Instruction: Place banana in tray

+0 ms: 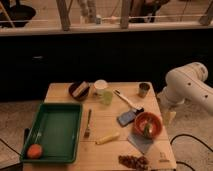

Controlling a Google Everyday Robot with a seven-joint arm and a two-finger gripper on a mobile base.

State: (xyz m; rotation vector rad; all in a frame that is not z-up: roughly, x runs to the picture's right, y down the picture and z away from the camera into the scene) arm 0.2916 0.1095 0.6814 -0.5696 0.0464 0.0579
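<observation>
At left sat the large rectangular dark-green plastic tray (55, 127), then the grey metal fork (88, 123) and the small pale-yellow banana (107, 138) — loose on the wooden table (60, 92). A round orange bowl (147, 124) stood between it and the empty, spread-fingered gripper (169, 117) at right — a likely snag on reaching.

end effector (170, 116): just right of table (102, 119), shape unclear | arm (192, 82): cut off at right edge

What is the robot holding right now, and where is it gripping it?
Nothing. The gripper hangs open and empty at the right edge of the table, beside the orange bowl; the banana lies on the table, untouched.
</observation>
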